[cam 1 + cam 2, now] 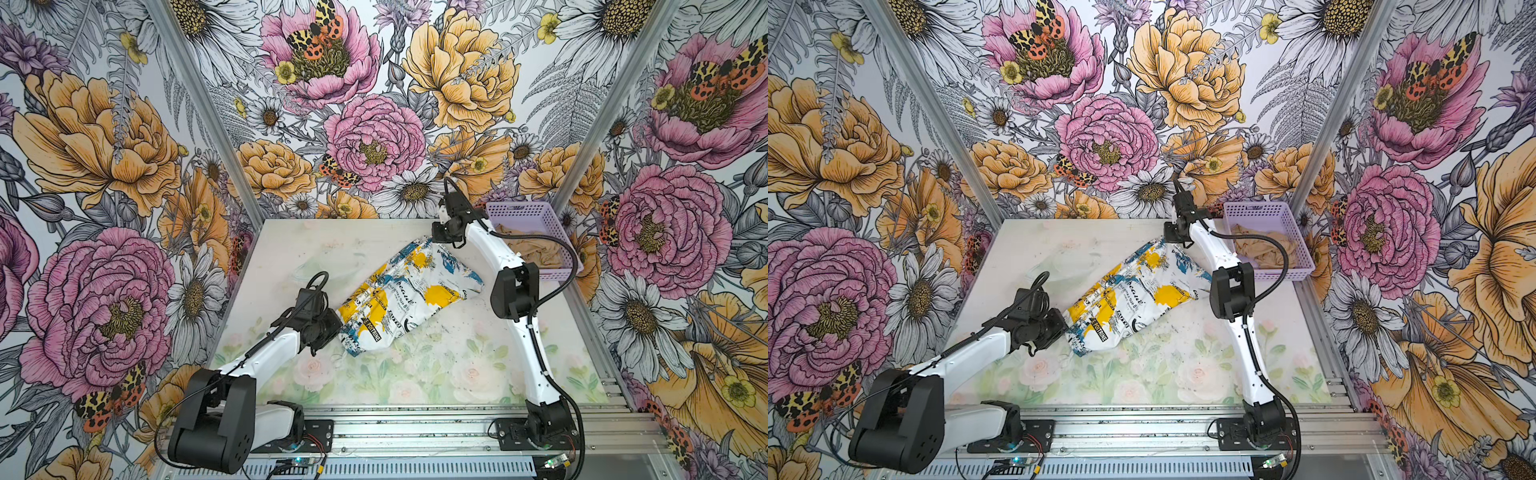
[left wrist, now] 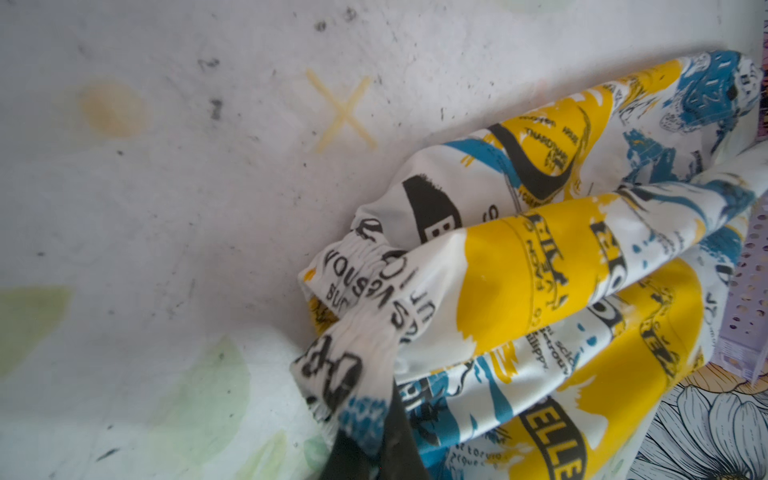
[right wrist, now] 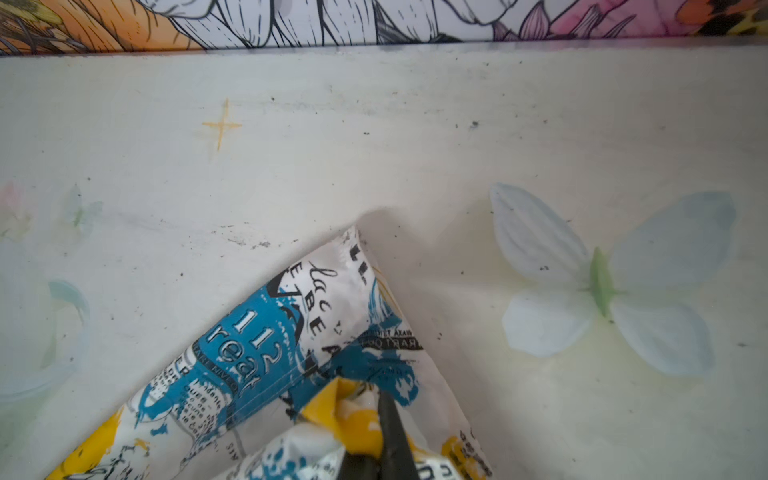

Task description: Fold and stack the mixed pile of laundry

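Papered walls [image 1: 374, 124] with big pink, orange and white flowers and moths rise behind and to either side of the right gripper [image 1: 436, 240] and left gripper [image 1: 337, 328]. Aluminium posts [image 1: 199, 104] mark the corners. Beneath both grippers the table [image 1: 415, 374] is white and scuffed, with a faded rose print. A yellow cross [image 2: 343, 112] is drawn on it ahead of the left gripper, and a pale butterfly print [image 3: 598, 286] lies beside the right. The light is even.

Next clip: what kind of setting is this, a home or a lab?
Most likely a lab test booth, not a home: flower-print walls box in a small table, two robot arms are bolted to a metal rail along its front, and a printed garment and a lavender basket look like props.
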You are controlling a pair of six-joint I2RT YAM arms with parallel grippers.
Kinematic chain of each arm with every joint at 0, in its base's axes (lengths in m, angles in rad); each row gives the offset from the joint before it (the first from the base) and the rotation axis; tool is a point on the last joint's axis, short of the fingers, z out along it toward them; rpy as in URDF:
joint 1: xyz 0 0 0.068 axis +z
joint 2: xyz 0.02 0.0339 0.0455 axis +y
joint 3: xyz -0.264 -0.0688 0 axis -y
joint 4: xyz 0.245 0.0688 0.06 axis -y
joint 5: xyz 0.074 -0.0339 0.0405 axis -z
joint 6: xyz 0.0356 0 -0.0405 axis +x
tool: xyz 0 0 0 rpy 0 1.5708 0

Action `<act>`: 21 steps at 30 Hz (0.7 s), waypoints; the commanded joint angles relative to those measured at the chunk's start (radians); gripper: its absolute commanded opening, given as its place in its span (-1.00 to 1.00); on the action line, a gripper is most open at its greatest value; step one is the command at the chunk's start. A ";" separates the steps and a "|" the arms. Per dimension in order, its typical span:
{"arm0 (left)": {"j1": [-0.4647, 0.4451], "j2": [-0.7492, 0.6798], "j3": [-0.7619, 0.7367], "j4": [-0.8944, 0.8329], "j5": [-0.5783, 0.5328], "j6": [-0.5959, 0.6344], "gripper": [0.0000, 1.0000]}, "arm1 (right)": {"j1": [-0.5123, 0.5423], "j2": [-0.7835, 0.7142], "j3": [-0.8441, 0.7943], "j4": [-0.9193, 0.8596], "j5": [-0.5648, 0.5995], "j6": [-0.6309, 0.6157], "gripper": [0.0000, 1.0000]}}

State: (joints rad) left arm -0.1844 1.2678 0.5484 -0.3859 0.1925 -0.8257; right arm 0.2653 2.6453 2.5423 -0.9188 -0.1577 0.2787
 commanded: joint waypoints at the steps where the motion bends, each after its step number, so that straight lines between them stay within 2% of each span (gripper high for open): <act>1: 0.016 0.020 -0.027 -0.040 -0.029 0.029 -1.00 | -0.010 0.045 0.033 0.044 0.040 0.018 -1.00; 9: 0.014 0.021 -0.030 -0.041 -0.030 0.023 -1.00 | -0.004 0.037 0.028 0.044 0.035 0.022 -1.00; 16: 0.000 -0.102 0.019 -0.131 -0.041 0.011 -1.00 | -0.002 -0.133 -0.041 0.043 0.064 0.016 -1.00; 21: -0.003 -0.178 0.041 -0.193 -0.034 0.010 -1.00 | 0.001 -0.254 -0.104 0.043 0.043 0.021 -1.00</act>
State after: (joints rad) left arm -0.1856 1.1255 0.5694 -0.4889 0.1913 -0.8196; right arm 0.2695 2.5076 2.4496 -0.9157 -0.1501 0.2909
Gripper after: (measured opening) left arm 0.056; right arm 0.043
